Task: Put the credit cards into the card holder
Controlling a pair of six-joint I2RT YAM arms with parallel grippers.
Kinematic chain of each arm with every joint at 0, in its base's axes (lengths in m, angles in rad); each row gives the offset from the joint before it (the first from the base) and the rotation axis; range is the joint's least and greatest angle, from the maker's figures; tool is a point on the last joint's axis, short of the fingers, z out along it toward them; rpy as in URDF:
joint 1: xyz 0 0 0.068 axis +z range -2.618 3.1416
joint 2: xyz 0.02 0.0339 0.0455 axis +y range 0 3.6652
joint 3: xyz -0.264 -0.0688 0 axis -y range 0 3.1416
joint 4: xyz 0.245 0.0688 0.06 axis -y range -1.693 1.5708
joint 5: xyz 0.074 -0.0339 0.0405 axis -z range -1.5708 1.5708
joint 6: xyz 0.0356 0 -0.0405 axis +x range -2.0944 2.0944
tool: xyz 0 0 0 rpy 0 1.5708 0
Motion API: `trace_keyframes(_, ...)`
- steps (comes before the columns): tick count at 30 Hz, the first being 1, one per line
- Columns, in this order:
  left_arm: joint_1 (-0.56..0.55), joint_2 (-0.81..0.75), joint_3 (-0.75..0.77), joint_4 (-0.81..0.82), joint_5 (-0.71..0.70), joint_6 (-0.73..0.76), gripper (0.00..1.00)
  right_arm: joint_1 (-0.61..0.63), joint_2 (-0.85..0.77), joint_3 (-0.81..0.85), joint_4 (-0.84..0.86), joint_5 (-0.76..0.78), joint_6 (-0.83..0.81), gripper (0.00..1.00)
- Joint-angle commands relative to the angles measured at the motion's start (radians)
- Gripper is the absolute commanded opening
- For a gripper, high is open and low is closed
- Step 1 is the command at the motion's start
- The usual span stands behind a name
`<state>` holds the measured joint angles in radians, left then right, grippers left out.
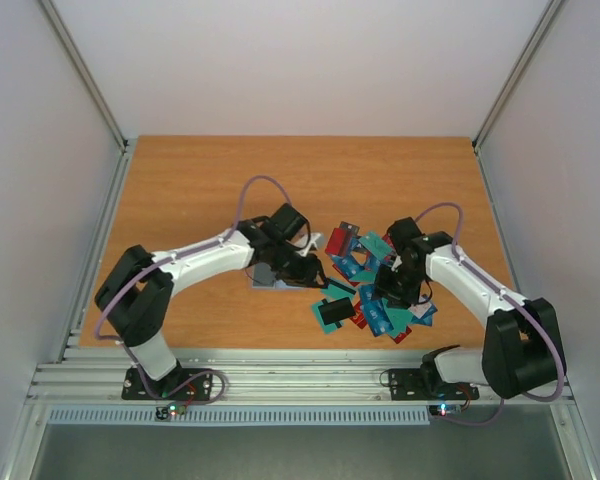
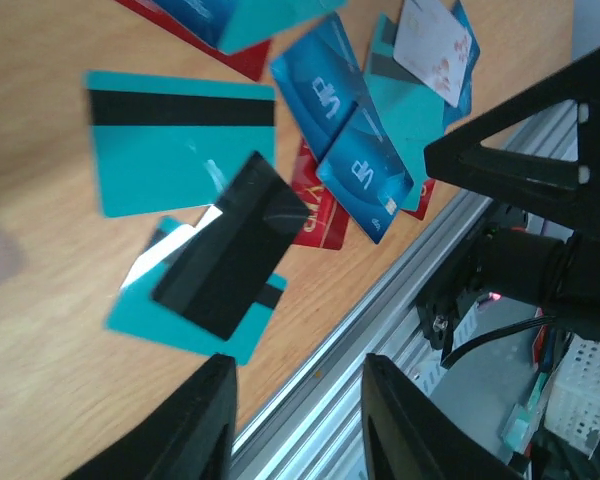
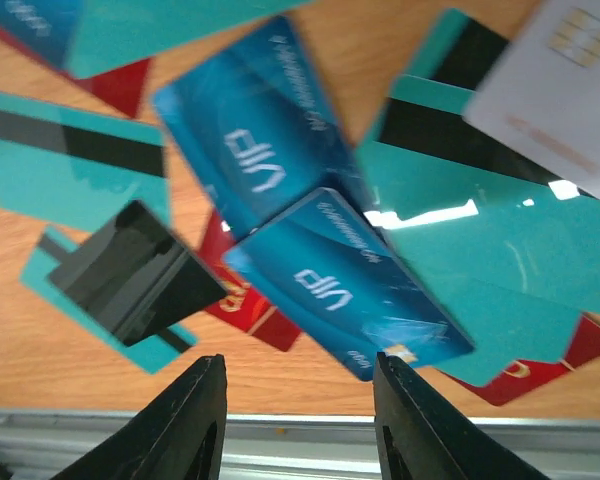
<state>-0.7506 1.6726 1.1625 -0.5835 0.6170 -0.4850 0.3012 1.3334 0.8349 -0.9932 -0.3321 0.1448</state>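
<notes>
The card holder (image 1: 263,279) is seen only in the top view, as a grey-blue patch on the table (image 1: 190,190). It is largely covered by the left arm, so its outline and long axis cannot be made out. The credit cards (image 1: 372,288) are spread in an overlapping heap just to the right of it, between the two arms, with many edges buried under neighbouring cards.

In the left wrist view, a black card (image 2: 235,245) is laid across a teal one, with its long axis running diagonally from lower left to upper right. Two blue cards (image 2: 345,140) are set end to end above it, and a white card (image 2: 435,45) is cut off at the frame's top. The left end effector (image 2: 300,425) is held moderately open above the table, and only the aluminium rail (image 2: 330,340) is seen in its gap.

In the right wrist view, the same blue cards (image 3: 310,230) are sharp, and the lower one's corner is seen close to one finger. The right end effector (image 3: 300,420) is also parted, and nothing is seen gripped.
</notes>
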Motion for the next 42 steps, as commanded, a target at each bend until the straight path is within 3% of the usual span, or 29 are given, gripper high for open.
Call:
trace_keyframes(1,-0.102,0.086,0.010,0.177,-0.001,-0.137,0.38,-0.006,-0.044,-0.042,-0.039,0.136,0.099,0.42)
trace_keyframes(7,-0.174,0.191,0.017,0.378,0.006,-0.335,0.46,-0.008,-0.115,-0.115,-0.015,0.202,0.208,0.40)
trace_keyframes(14,-0.196,0.306,0.077,0.436,0.030,-0.410,0.50,-0.014,-0.103,-0.173,0.011,0.222,0.264,0.33)
trace_keyframes(24,-0.239,0.453,0.194,0.429,0.038,-0.427,0.48,-0.037,-0.067,-0.234,0.056,0.203,0.280,0.26)
trace_keyframes(30,-0.239,0.459,0.212,0.335,-0.017,-0.409,0.45,-0.037,-0.015,-0.215,0.057,0.193,0.288,0.26)
trace_keyframes(36,-0.239,0.409,0.224,0.214,-0.107,-0.351,0.50,-0.037,0.062,-0.209,0.094,0.153,0.289,0.24)
trace_keyframes(42,-0.239,0.439,0.217,0.256,-0.067,-0.354,0.52,-0.037,0.109,-0.225,0.136,0.096,0.292,0.21)
